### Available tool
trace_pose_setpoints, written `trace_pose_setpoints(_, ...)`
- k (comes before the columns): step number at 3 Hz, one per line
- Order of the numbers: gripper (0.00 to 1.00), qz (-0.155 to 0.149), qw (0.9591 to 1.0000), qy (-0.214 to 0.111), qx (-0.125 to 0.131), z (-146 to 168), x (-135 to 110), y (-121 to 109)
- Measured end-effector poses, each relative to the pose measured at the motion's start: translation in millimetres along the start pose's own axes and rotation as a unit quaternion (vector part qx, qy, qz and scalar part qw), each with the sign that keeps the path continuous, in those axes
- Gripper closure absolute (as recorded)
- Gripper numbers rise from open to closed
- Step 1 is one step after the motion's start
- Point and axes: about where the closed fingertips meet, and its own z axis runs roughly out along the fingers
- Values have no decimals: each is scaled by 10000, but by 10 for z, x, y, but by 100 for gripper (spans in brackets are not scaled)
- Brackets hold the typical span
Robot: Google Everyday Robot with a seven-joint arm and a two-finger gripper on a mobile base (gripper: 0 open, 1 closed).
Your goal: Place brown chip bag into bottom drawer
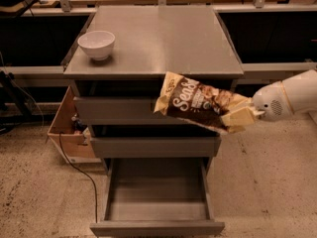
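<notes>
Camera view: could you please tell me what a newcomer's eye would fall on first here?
The brown chip bag stands out, held in mid-air in front of the upper drawers by the hand, which grips its end at the picture's right. Below, the bottom drawer stands open and bare, and a white bowl sits on the cabinet top.

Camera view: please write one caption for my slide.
The gripper, beside the cabinet, shut on the brown chip bag, holds it higher than the open bottom drawer.
</notes>
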Motion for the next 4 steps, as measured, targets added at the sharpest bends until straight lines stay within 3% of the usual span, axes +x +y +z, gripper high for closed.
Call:
trace_pose_setpoints(1,100,104,9991,185,-362,170,363,241)
trace_pose_setpoints(2,100,111,9983,253,-522,268,503,317)
trace_pose_setpoints(3,100,68,9975,327,-627,475,663,259)
trace_pose_setpoints(4,100,-19,9953,412,-871,926,985,100)
